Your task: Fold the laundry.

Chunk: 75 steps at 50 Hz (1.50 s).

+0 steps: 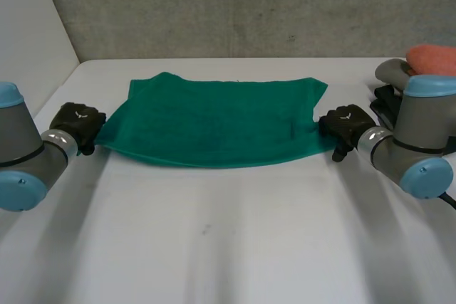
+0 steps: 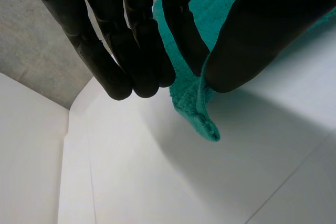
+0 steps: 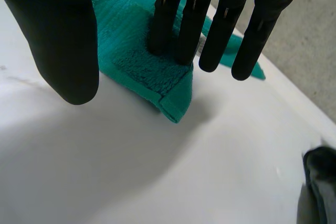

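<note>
Towel (image 1: 214, 127) in left robot hand (image 2: 136, 40) pinch, under right robot hand's (image 3: 63, 40) straight fingers (image 3: 191, 19).

A teal-green terry towel (image 1: 217, 124) lies spread wide across the far middle of the white tabletop (image 1: 214, 247), its near-left corner raised slightly and its near-right corner flat.

Nubby terry-cloth towel (image 1: 214, 129) on smooth, matt white table (image 1: 214, 247).

Left hand (image 2: 136, 35), fingers (image 2: 181, 35) and thumb pinching green towel (image 2: 197, 103) corner, white table (image 2: 157, 182) beneath
</note>
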Each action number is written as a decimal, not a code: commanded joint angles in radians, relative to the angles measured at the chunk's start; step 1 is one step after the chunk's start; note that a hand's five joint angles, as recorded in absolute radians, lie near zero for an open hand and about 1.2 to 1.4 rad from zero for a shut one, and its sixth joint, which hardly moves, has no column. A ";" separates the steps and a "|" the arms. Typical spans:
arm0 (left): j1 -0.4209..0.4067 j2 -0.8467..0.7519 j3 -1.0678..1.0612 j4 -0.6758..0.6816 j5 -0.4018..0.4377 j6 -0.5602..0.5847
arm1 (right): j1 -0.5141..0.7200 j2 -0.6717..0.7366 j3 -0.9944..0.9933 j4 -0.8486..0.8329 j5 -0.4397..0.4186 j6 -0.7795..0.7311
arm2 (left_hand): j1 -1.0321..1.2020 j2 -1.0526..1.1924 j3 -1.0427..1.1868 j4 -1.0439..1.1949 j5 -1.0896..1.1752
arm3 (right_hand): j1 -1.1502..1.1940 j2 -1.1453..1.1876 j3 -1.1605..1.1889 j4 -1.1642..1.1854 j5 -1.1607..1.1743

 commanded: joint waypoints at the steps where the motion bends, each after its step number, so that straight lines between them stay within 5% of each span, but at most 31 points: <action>1: 0.000 -0.007 0.022 -0.012 0.000 -0.003 | 0.023 0.068 -0.089 -0.044 -0.002 -0.041 | 0.225 0.201 0.208 0.200 0.234 | 0.140 0.141 0.143 0.147 0.140; 37: -0.006 -0.044 0.148 -0.095 -0.002 -0.028 | 0.085 0.391 -0.581 -0.002 0.044 -0.051 | 0.225 0.201 0.208 0.200 0.234 | 0.216 0.217 0.220 0.223 0.216; 45: -0.006 -0.042 0.154 -0.104 -0.003 -0.039 | 0.105 0.456 -0.695 0.003 0.060 -0.043 | 0.225 0.201 0.208 0.200 0.234 | 0.735 0.736 0.739 0.742 0.735; 50: -0.006 -0.035 0.154 -0.111 -0.006 -0.046 | 0.105 0.460 -0.721 0.006 0.107 -0.035 | 0.225 0.201 0.208 0.200 0.234 | 0.736 0.738 0.740 0.743 0.736; 67: -0.002 0.123 0.079 -0.222 0.001 -0.075 | -0.012 -0.004 -0.187 0.161 0.041 -0.034 | 0.225 0.201 0.208 0.200 0.234 | 0.736 0.738 0.740 0.743 0.736; 75: 0.012 0.263 -0.076 -0.511 -0.026 -0.037 | -0.088 -0.242 0.088 0.485 0.028 -0.222 | 0.225 0.201 0.208 0.200 0.234 | 0.736 0.738 0.740 0.743 0.736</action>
